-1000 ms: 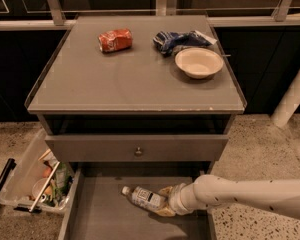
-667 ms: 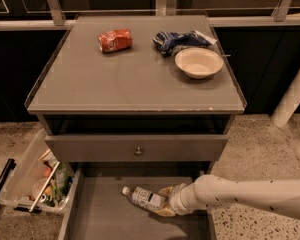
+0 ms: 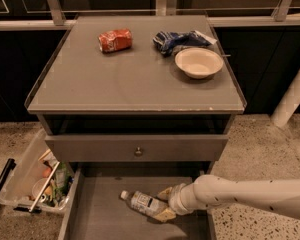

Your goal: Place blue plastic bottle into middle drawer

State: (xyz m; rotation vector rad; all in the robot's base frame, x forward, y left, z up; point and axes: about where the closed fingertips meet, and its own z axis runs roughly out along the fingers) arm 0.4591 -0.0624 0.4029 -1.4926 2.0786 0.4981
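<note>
Near edge first: your tool (image 3: 163,204) is down in the open drawer (image 3: 102,219), reaching in from 3 o'clock. Its two fingers sit either side of the bottle (image 3: 141,203)'s base, letting it go as far as I can see. The bottle's already inside, lying on its side on the drawer floor, a bit right of centre.

So I'd say the carry is basically done. What's left is pulling the arm out without dragging the bottle along.

Its long axis runs roughly 10 to 4 o'clock, white cap pointing at 10, base toward your tool at 4.

Off at 9 there's a bin (image 3: 20,184) on the floor. Further back, the knob (image 3: 138,151) drawer above looks closed. On the bench (image 3: 130,84): can (image 3: 115,40) at 11, bag (image 3: 177,39) and bowl (image 3: 198,62) at 1.
</note>
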